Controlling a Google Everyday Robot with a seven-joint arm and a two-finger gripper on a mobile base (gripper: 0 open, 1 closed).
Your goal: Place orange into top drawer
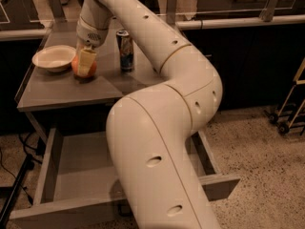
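The gripper was down on the orange, its pale tip covering the middle of the fruit's near face; whether it pinched the orange or only straddled it could not be told. The orange sat on the grey table, directly under the gripper. Just beside the gripper, on its picture-left side, stood a white bowl, close to the orange (touching or not, I could not tell). On the other side of the gripper, a little apart, a dark drinks can stood upright on the same table. From the gripper the white arm rose to the top of the view, then swept down toward the camera. Below the gripper and nearer the camera, under the table's edge, the top drawer stood pulled out, the arm hiding its right-hand part.
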